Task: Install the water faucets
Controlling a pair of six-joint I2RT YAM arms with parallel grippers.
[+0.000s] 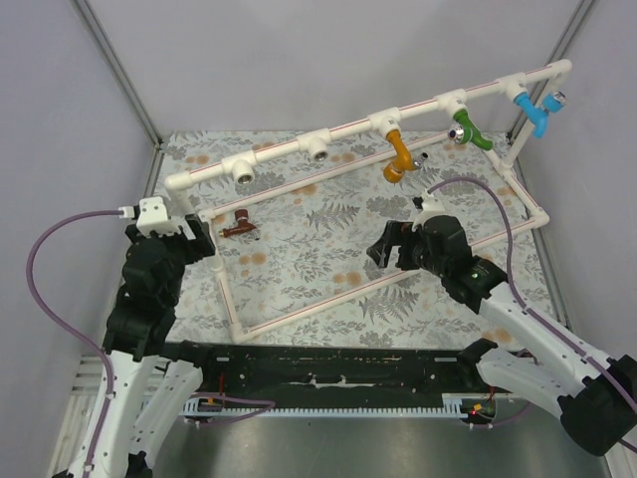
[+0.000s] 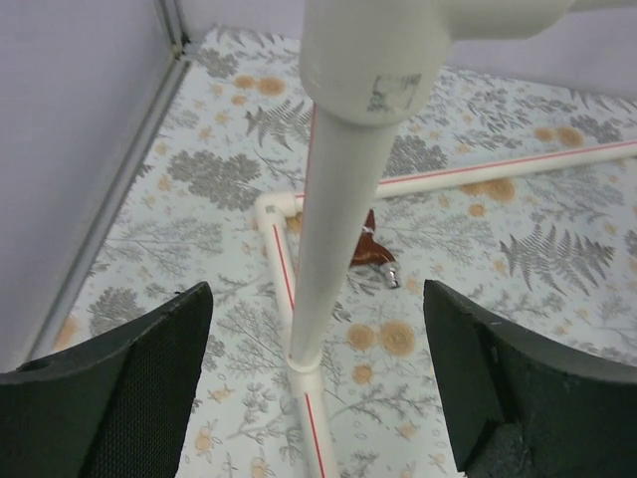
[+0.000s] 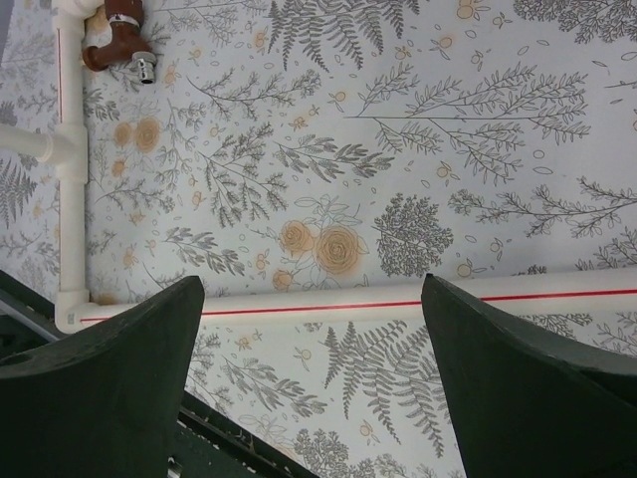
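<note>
On mat: reddish-brown faucet, silvery tip | orange faucet on pipe

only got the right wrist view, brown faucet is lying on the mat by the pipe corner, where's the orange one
observer: The orange faucet hangs from a fitting on the raised top pipe, beside the green faucet.
operator: any free spots up there
observer: Yes, an empty socket just left of the orange faucet, and another further left.
operator: left tool holding anything
observer: No, the left tool is open and empty, with an upright post ahead of it.
</note>
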